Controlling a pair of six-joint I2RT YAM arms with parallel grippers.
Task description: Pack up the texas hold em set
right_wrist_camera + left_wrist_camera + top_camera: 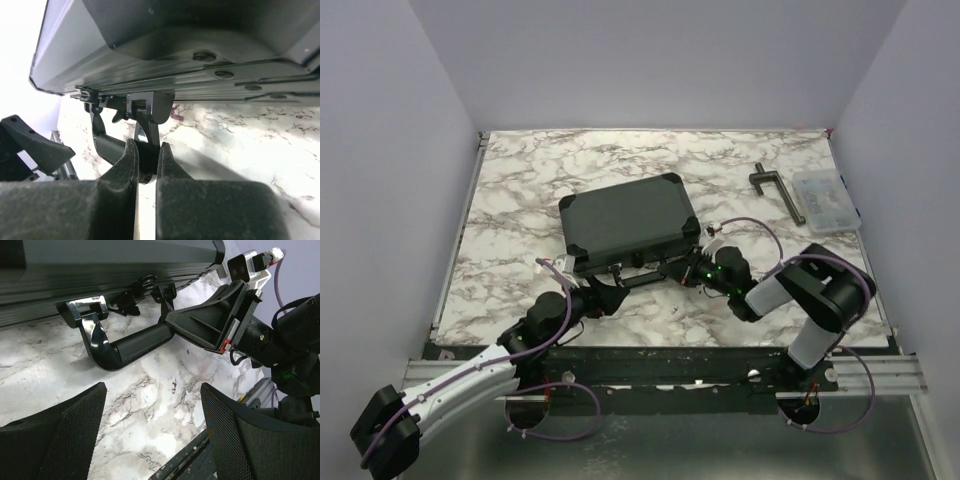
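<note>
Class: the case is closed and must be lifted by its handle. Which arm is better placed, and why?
Probably right. The right gripper is clamped on the handle; the left gripper hangs open, short of it.

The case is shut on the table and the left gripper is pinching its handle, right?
No, the right gripper is pinching the handle, as the right wrist view shows; the left gripper is open. The case is indeed shut on the table.
</note>
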